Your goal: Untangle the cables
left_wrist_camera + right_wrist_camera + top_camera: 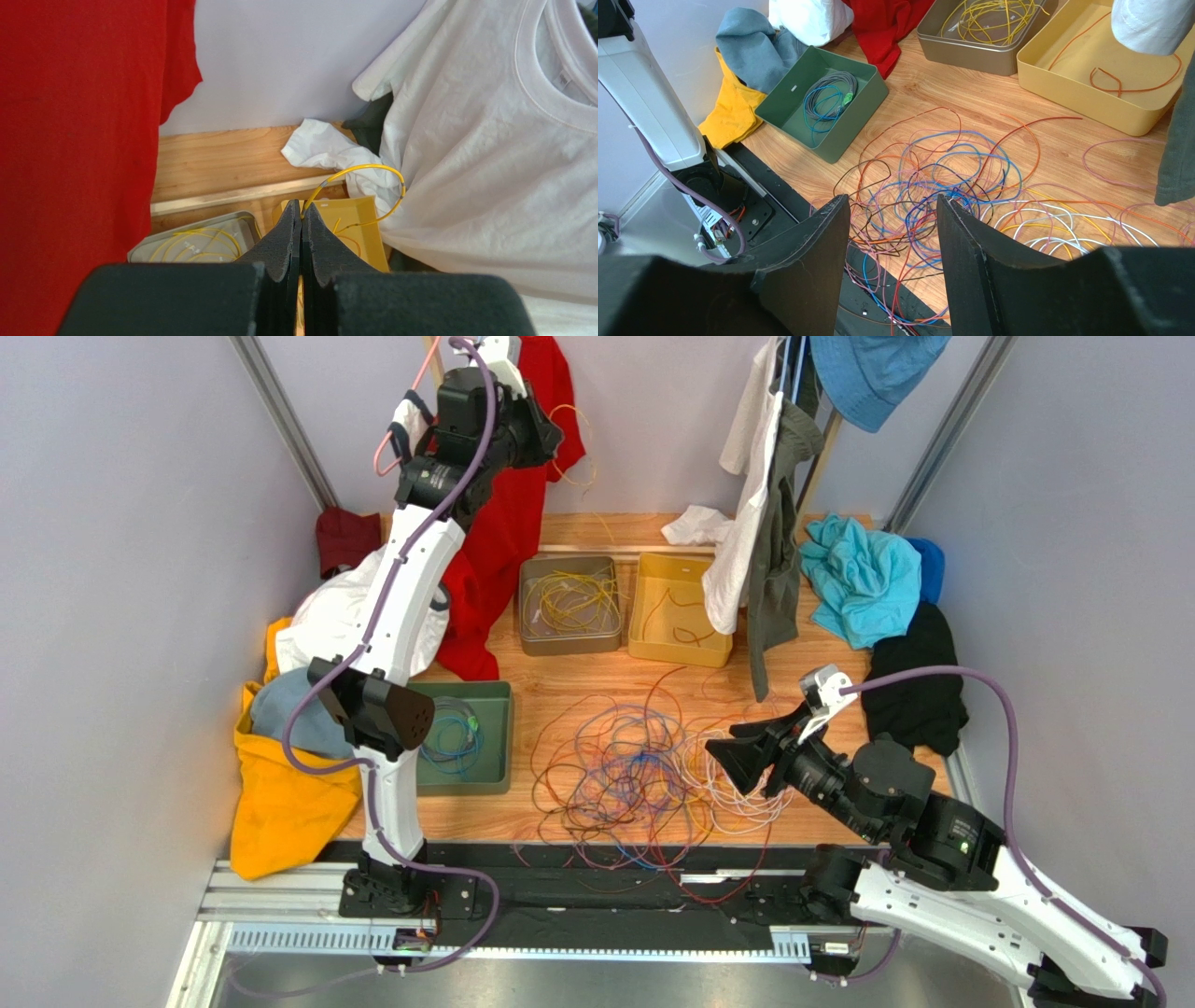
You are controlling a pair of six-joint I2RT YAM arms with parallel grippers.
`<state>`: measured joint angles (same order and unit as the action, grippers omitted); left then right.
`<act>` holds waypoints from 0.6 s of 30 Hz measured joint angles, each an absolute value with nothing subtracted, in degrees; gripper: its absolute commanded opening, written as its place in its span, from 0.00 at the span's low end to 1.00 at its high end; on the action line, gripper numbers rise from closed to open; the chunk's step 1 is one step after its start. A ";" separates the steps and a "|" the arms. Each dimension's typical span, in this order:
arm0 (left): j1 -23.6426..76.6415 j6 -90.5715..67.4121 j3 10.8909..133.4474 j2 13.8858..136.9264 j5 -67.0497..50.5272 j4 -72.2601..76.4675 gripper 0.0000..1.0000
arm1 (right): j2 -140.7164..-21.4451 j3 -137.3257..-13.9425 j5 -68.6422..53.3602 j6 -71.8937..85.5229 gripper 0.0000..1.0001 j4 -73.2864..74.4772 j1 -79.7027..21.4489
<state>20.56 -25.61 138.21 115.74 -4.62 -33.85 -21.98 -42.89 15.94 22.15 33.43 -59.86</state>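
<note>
Top external view: a wooden table (561,679) carries 3 sorting trays and 1 loose heap of wire.
Tangle: the heap of thin flexible cables (638,770) in blue, red, orange, purple and white lies at 6 o'clock on the table. Its loops cross over one another, and a few strands trail onto the black rail at the near edge.
Grey metal tray (528,609): at 12 o'clock from the heap, holding coiled yellow wires.
Yellow plastic tray (638,616): just beside the grey one at its 3 o'clock, with 1 or 2 orange-red strands inside.
Green plastic tray (502,742): at 9 o'clock from the heap, holding a blue and grey coil.
Left fingers (295,220): pressed together and clamped on a thin yellow cable (365,166). They are raised high at 11 o'clock beside a hanging red cloth (505,532). The strand arcs out and drops toward the trays.
Right fingers (826,238): apart and holding nothing, hovering over the 4 o'clock side of the heap and aimed at it.
Done so far: some yellow, orange and blue wires already sit sorted in the 3 trays.
Left to do: most of it, as I judge; the heap looks dense and knotted, with many colours mixed.
Step in hand: probably carrying the yellow strand to the grey tray.
</note>
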 measured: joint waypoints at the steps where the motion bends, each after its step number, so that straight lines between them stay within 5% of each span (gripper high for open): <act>1: 20.45 -25.50 138.47 115.74 -4.60 -33.32 0.00 | -22.24 -42.81 15.94 22.09 0.52 33.17 -59.88; 18: 19.90 -25.10 118.52 113.78 1.69 -28.47 0.00 | -20.64 -41.04 15.92 22.76 0.52 32.58 -59.88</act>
